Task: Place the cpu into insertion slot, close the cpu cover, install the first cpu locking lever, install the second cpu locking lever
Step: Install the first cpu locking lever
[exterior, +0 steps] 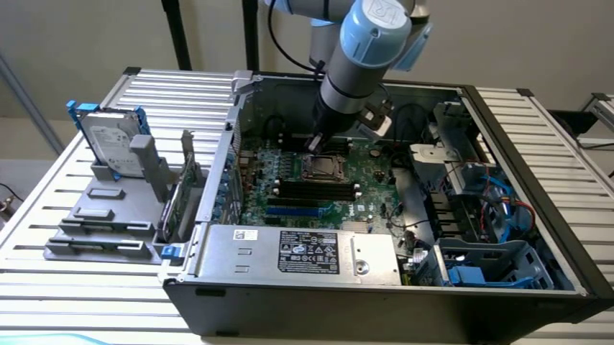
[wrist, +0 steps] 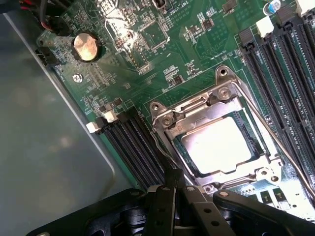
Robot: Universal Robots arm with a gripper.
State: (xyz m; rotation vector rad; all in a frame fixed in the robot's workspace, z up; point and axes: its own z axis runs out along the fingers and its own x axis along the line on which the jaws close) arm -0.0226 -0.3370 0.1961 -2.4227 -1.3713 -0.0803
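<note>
The cpu [wrist: 216, 145] lies in the insertion slot [wrist: 259, 173] on the green board [wrist: 147, 73], its dull silver top showing through the cut-out of the cpu cover [wrist: 172, 130], which is folded down flat over it. One thin locking lever [wrist: 266, 125] runs along one side of the socket. Another thin lever [wrist: 160, 147] runs along the opposite side, ending at my fingertips. My gripper [wrist: 171, 183] is shut, its tip touching that lever's end. In the exterior view my gripper [exterior: 315, 146] hangs just over the far edge of the socket [exterior: 323, 167] inside the open case.
Long black memory slots [wrist: 133, 142] flank the socket closely on both sides. A coin battery [wrist: 86, 46] sits on the board near the grey case wall [wrist: 44, 147]. A power supply [exterior: 298, 251], a blue drive cage [exterior: 489, 262] and cables crowd the case. A hard drive [exterior: 111, 144] stands outside.
</note>
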